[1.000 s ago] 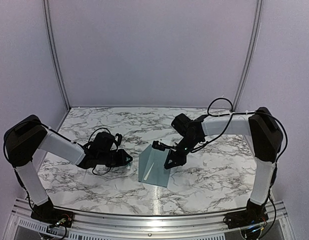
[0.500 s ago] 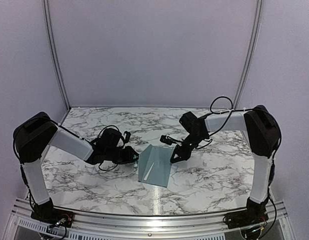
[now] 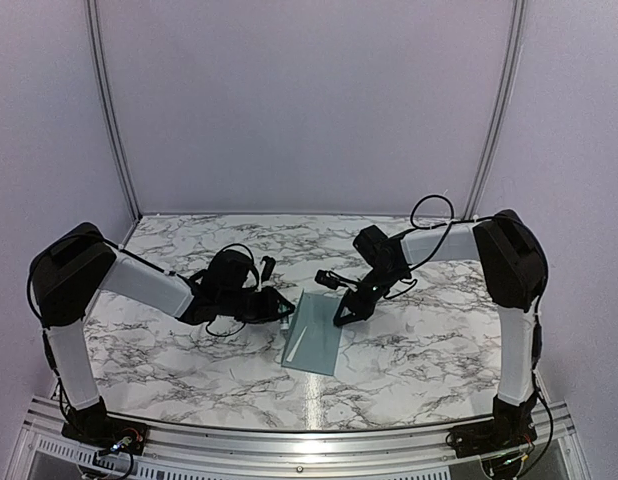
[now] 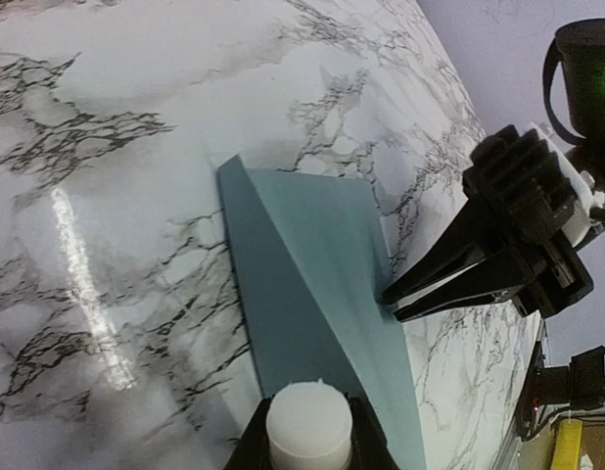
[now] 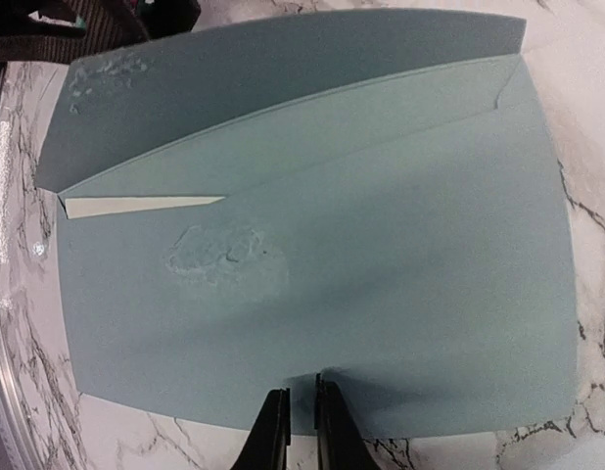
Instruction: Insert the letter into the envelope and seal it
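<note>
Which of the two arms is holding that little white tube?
The left arm's fingers hold the white tube; the right arm's fingers only press the envelope.

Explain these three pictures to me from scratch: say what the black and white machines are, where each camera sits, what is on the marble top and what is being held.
These are two robot arms bolted at the table's near edge, each ending in a two-finger gripper. The wide picture looks down from above and behind them; the other two come from cameras on each wrist. On the marble table lies a grey-blue envelope, its flap partly raised, with a sliver of pale letter showing under it. The left gripper holds a white tube beside the envelope. The right gripper, fingers nearly together, rests its tips at the envelope's edge; whether it pinches the paper is unclear.
</note>
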Controlling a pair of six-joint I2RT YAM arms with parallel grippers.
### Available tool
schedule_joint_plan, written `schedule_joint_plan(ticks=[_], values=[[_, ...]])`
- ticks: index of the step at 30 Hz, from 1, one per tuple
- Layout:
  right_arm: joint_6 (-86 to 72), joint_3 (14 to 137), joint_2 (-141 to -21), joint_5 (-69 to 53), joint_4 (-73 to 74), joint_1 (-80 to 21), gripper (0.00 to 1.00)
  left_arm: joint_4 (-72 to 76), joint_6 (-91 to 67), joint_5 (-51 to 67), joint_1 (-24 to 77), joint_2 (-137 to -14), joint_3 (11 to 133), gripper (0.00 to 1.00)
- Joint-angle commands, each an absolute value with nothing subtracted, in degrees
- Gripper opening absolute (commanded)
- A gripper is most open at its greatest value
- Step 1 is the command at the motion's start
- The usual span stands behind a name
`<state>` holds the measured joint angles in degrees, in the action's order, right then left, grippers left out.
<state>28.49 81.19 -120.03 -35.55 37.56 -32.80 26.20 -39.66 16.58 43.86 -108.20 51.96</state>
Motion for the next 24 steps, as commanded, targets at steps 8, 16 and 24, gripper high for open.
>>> schedule_joint_plan(ticks=[8, 16, 24], values=[[27.21, 82.09, -123.81, -36.88, 37.35, -33.05, 0.1, 26.15, -38.59, 21.24, 47.6, -113.32, 57.33, 0.0], [27.07, 82.0, -124.23, -37.53, 37.46, -33.05, 0.1, 26.18, -38.93, 22.28, 48.32, -115.77, 58.05, 0.0], [26.98, 81.58, -124.36, -37.86, 37.4, -33.05, 0.1, 26.06, -39.65, 24.12, 48.27, -118.35, 58.52, 0.0]])
